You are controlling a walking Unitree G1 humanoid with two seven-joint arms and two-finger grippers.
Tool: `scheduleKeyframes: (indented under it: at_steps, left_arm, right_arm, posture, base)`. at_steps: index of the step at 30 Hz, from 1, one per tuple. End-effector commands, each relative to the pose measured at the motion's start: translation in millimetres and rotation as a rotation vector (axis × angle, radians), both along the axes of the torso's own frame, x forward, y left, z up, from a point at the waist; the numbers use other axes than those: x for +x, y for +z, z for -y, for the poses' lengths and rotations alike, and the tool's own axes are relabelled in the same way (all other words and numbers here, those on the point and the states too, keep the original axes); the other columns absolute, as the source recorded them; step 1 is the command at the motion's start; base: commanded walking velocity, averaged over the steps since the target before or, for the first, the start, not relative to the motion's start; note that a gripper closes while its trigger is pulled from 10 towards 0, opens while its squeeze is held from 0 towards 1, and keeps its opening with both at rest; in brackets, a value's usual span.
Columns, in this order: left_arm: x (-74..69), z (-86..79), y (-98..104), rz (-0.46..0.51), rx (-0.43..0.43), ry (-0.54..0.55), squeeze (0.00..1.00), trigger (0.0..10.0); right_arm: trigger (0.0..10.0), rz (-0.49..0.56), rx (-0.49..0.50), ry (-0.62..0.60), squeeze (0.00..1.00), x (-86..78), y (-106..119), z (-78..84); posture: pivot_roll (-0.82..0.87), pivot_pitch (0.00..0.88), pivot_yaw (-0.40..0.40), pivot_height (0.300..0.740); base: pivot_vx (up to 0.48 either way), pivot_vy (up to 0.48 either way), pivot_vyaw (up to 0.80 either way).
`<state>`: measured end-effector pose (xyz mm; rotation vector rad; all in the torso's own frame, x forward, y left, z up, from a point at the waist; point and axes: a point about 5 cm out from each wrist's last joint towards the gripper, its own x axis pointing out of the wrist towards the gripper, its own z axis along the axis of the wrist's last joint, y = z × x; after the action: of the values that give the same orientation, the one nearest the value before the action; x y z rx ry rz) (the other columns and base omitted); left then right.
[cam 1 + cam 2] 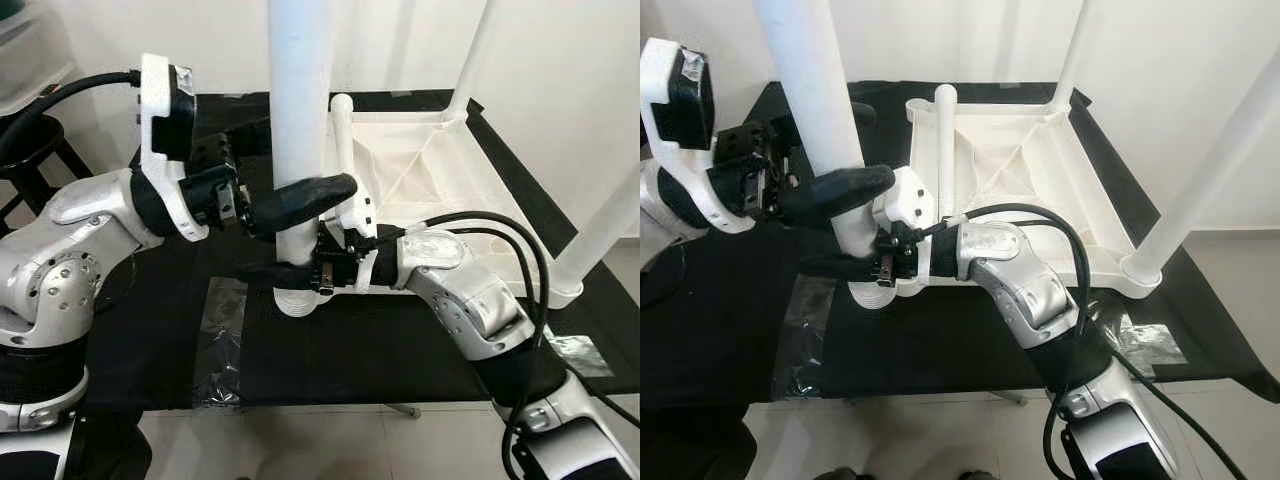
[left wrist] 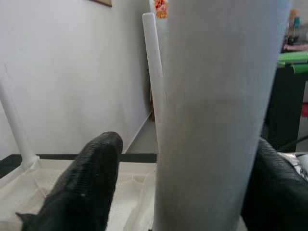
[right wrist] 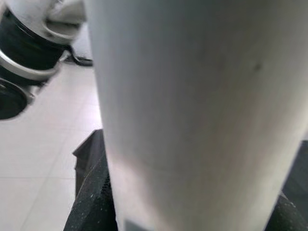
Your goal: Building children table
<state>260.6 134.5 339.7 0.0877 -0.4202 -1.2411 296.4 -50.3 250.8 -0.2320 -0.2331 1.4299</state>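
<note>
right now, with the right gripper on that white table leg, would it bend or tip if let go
The white leg looks like a stiff plastic tube, so it probably won't bend. It is tall and narrow, so it might tip if not seated. Its smooth surface may slip in the right gripper.

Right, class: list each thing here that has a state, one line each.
Tabletop: upside down on the black mat.
Near leg: upright, held by the right gripper.
Far legs: upright in their corners.
Left gripper: open around the near leg.
Right gripper: shut on it, lower down.
</note>
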Motion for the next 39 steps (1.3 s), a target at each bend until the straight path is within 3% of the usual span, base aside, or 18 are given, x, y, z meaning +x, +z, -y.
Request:
scheduleKeyframes:
  at_steps: [1, 7, 10, 11, 12, 15, 17, 18, 19, 20, 21, 24, 27, 28, 31, 32, 35, 39]
  left_arm:
    - [2.9, -3.0, 0, -0.002, 0.060, 0.023, 0.00, 0.0]
    - [3.7, -9.0, 1, -0.005, 0.090, 0.027, 0.00, 0.0]
    - [2.3, -10.7, 1, -0.016, 0.128, -0.028, 0.00, 0.0]
    - [1.0, -9.8, 2, -0.018, 0.139, -0.061, 0.00, 0.0]
    - [0.2, -8.4, 2, -0.021, 0.145, -0.088, 0.00, 0.0]
    - [-2.0, -5.3, 3, -0.028, 0.147, -0.139, 0.00, 0.0]
    - [-9.5, 2.5, 5, -0.048, 0.161, -0.278, 0.00, 0.0]
    - [-9.5, 2.5, 5, -0.048, 0.161, -0.278, 0.00, 0.0]
    - [-20.0, 9.9, 7, -0.060, 0.178, -0.451, 0.00, 0.0]
    - [-20.0, 9.9, 7, -0.060, 0.178, -0.451, 0.00, 0.0]
    - [-23.7, 14.1, 10, -0.059, 0.165, -0.534, 0.00, 0.0]
    - [-29.3, 21.1, 20, -0.049, 0.106, -0.691, 0.00, 0.0]
    - [-31.1, 23.5, 24, -0.034, 0.093, -0.740, 0.00, 0.0]
    - [-32.9, 29.1, 26, -0.014, 0.112, -0.777, 0.00, 0.8]
    - [-33.6, 34.2, 27, -0.007, 0.120, -0.792, 0.00, 1.3]
    - [-33.6, 38.7, 26, -0.010, 0.134, -0.796, 0.00, 1.5]
    - [-34.2, 50.7, 22, -0.018, 0.179, -0.799, 0.00, 2.3]
    - [-33.2, 55.8, 19, -0.035, 0.179, -0.798, 0.00, 2.2]
  right_arm:
    - [10.0, 0.017, -0.002, -0.006, 0.00, 1.4, 2, -2.4]
    - [10.0, 0.015, 0.009, -0.020, 0.00, 3.7, 4, 2.7]
    - [10.0, -0.007, 0.049, -0.004, 0.00, 2.8, 7, 8.1]
    - [10.0, -0.030, 0.068, 0.025, 0.91, 1.1, 9, 10.2]
    - [10.0, -0.045, 0.071, 0.069, 1.00, -2.0, 10, 11.3]
    - [10.0, -0.054, 0.065, 0.131, 1.00, -7.0, 10, 11.9]
    - [10.0, -0.051, 0.034, 0.258, 1.00, -16.9, 9, 13.0]
    - [10.0, -0.051, 0.034, 0.258, 1.00, -16.9, 9, 13.0]
    - [10.0, -0.064, -0.034, 0.377, 0.84, -23.0, 6, 11.9]
    - [10.0, -0.064, -0.034, 0.377, 0.84, -23.0, 6, 11.9]
    - [10.0, -0.065, -0.086, 0.423, 0.00, -24.5, 2, 10.4]
    - [10.0, -0.074, -0.160, 0.485, 0.00, -25.1, -6, 5.4]
    - [10.0, -0.077, -0.170, 0.494, 0.00, -23.9, -8, 2.2]
    - [10.0, -0.095, -0.149, 0.495, 0.00, -21.2, -7, -1.4]
    - [9.5, -0.109, -0.123, 0.502, 0.00, -20.4, -6, -3.7]
    - [0.0, -0.114, -0.093, 0.509, 0.00, -20.7, -3, -5.2]
    - [0.0, -0.119, -0.027, 0.519, 0.00, -21.7, 4, -7.3]
    - [0.0, -0.117, 0.005, 0.513, 0.00, -20.7, 7, -6.7]
  posture:
    - [0.03, 0.069, 0.000, 0.740]
    - [0.03, 0.069, -0.002, 0.740]
    - [0.03, 0.068, -0.002, 0.740]
    - [0.03, 0.067, -0.001, 0.740]
    - [0.03, 0.067, -0.001, 0.740]
    - [0.03, 0.067, 0.000, 0.740]
    - [0.03, 0.065, -0.004, 0.740]
    - [0.03, 0.065, -0.004, 0.740]
    - [0.03, 0.063, -0.007, 0.740]
    - [0.03, 0.063, -0.007, 0.740]
    - [0.03, 0.062, -0.007, 0.740]
    - [0.03, 0.062, -0.007, 0.740]
    - [0.03, 0.062, -0.011, 0.740]
    - [0.03, 0.063, -0.012, 0.740]
    - [0.03, 0.064, -0.012, 0.740]
    - [0.03, 0.065, -0.010, 0.740]
    - [0.02, 0.065, -0.008, 0.740]
    - [0.02, 0.064, -0.006, 0.740]
  base:
    - [0.000, 0.000, 0.00]
    - [0.000, 0.000, 0.00]
    - [0.000, 0.000, 0.00]
    - [0.000, 0.000, 0.00]
    - [0.000, 0.000, 0.00]
    - [0.000, 0.000, 0.00]
    - [0.000, 0.000, 0.00]
    - [0.000, 0.000, 0.00]
    - [0.000, 0.000, 0.00]
    - [0.000, 0.000, 0.00]
    - [0.000, 0.000, 0.00]
    - [0.000, 0.000, 0.00]
    - [0.000, 0.000, 0.00]
    - [0.000, 0.000, 0.00]
    - [0.000, 0.000, 0.00]
    - [0.000, 0.000, 0.00]
    - [0.000, 0.000, 0.00]
    - [0.000, 0.000, 0.00]
